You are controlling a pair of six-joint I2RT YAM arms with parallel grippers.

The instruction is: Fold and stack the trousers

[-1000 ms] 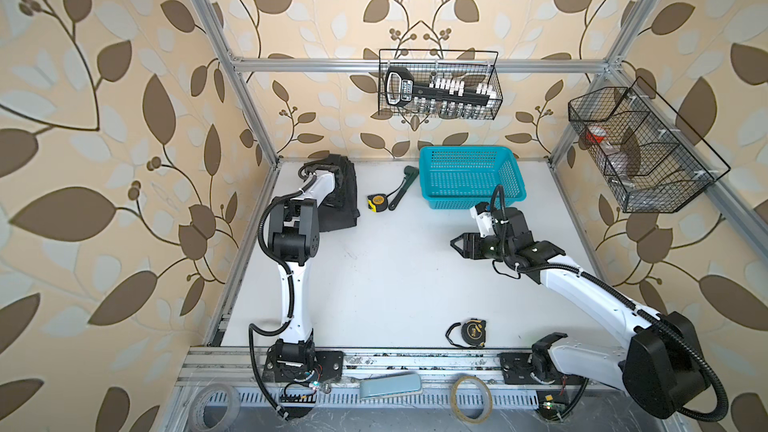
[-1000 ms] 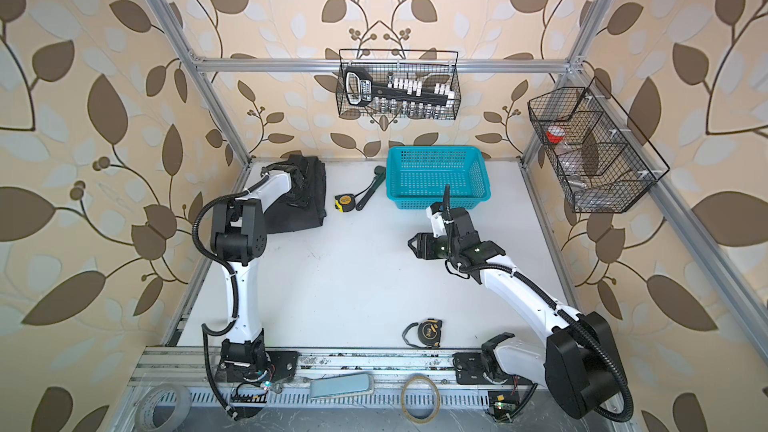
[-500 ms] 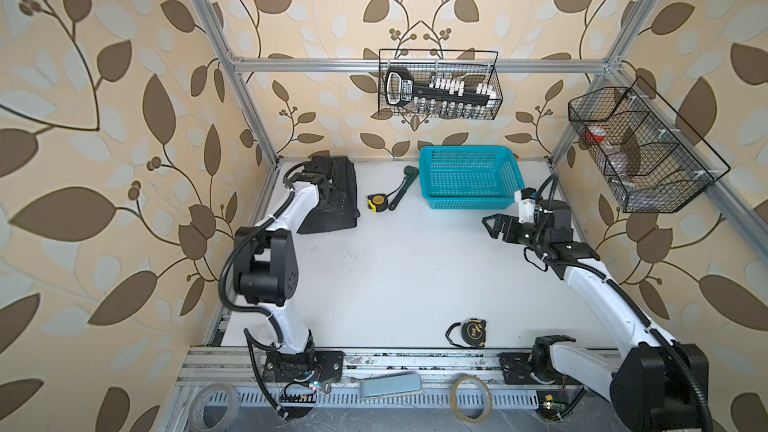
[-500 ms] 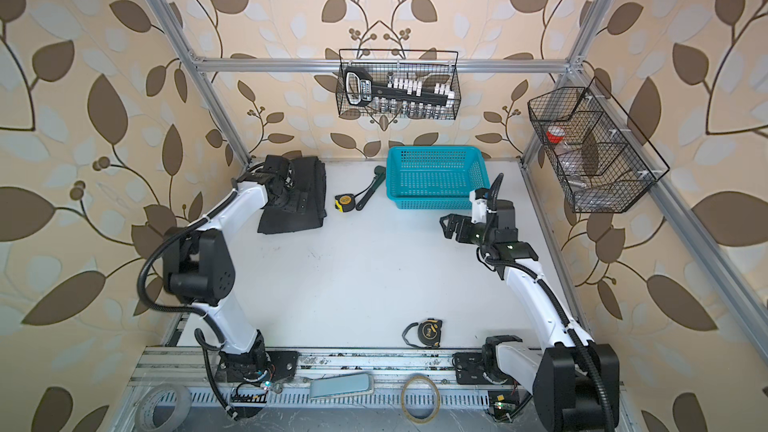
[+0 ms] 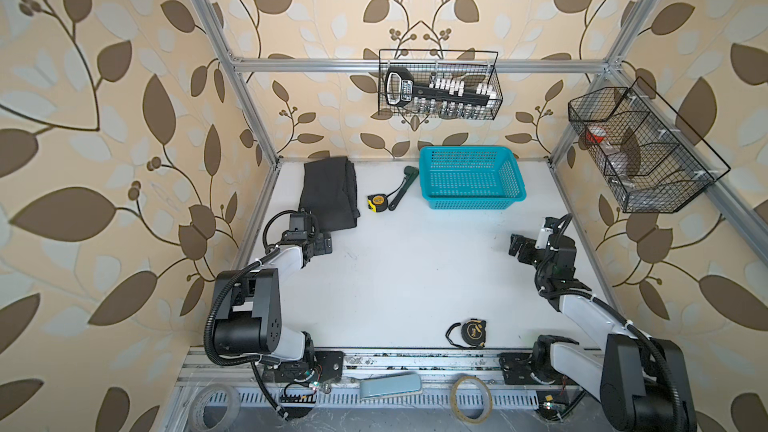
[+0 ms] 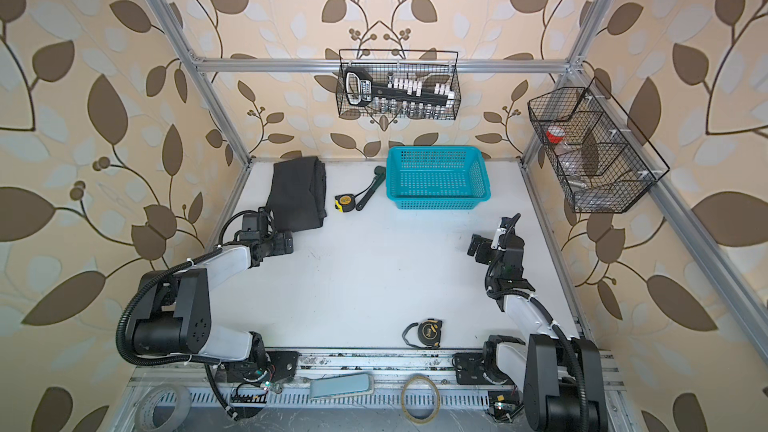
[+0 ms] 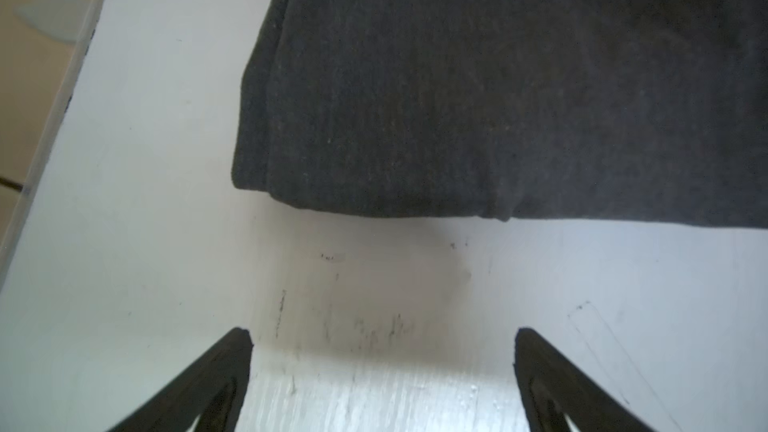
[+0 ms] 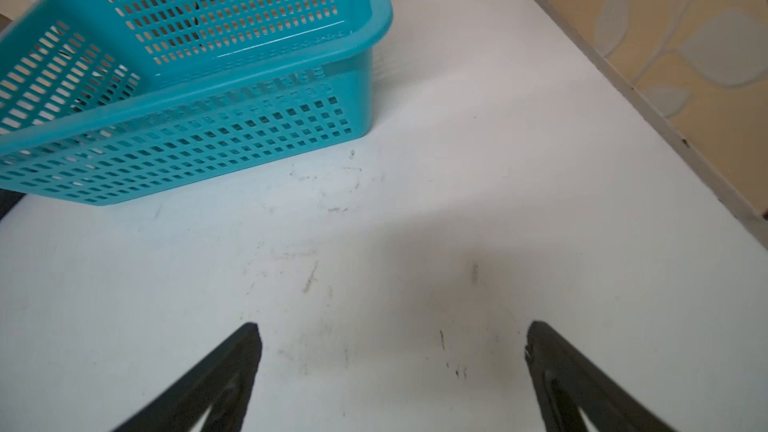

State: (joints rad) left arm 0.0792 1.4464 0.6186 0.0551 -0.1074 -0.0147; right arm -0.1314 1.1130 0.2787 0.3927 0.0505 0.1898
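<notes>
The trousers lie folded into a dark charcoal bundle at the table's back left corner. My left gripper hovers just in front of the bundle's near edge, apart from it. In the left wrist view the folded edge of the trousers lies ahead of the left gripper, which is open with only bare table between its fingers. My right gripper is over the right side of the table, in front of the turquoise basket. The right gripper is open and empty.
A yellow tape measure and a dark green tool lie between the trousers and the basket. A black tape measure sits near the front edge. Wire baskets hang on the back wall and right wall.
The left gripper has drawn back off the trousers toward the front. The right gripper has swung from the table's middle to the right side. Both grippers have opened wider.
</notes>
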